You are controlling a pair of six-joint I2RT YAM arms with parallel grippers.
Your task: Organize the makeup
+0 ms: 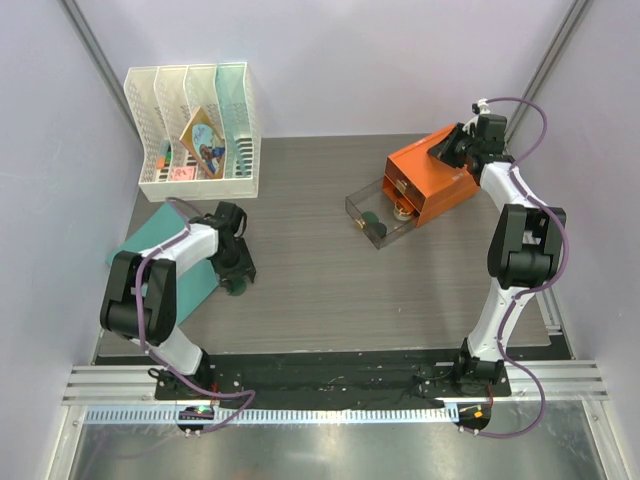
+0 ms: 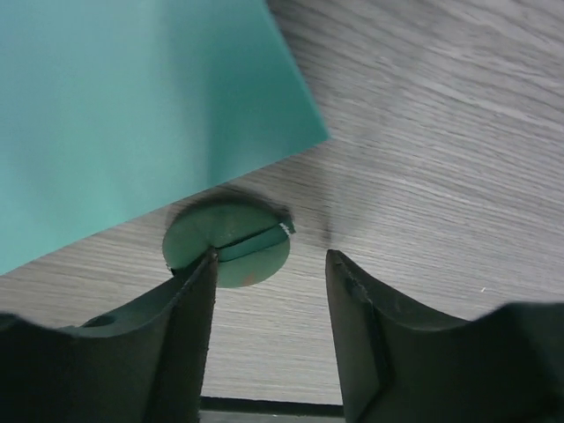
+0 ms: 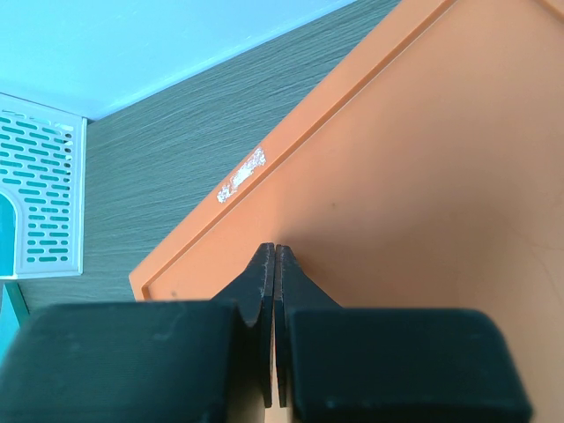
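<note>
- A green disc (image 2: 227, 240) lies flat on the tabletop (image 1: 320, 290), in its near-left part. It is just beside the corner of a teal sheet (image 2: 132, 106), and the sheet's edge throws a shadow over the disc's far rim.
- The left hand (image 2: 271, 257) hangs low over the disc with its fingers spread wide. The tip of one finger (image 2: 176, 335) overlaps the disc's near rim in the wrist view. The other finger stands apart over bare tabletop, so the disc sits off to one side of the gap and is not gripped.
- The teal sheet lies flat along the left edge of the tabletop, under the left arm.
- Two more green discs (image 1: 371, 219) and a tan compact (image 1: 403, 209) lie in a clear drawer (image 1: 355, 205). The drawer is pulled out of an orange box (image 1: 440, 185) toward the middle of the tabletop.
- The orange box sits near the far-right corner, turned at an angle to the edges.
- The right hand (image 3: 276, 251) is over the top of the orange box, its fingers pressed together with nothing between them.
- A white rack (image 1: 150, 110) with upright slots stands in the far-left corner. It holds a card and some small items too small to name.
</note>
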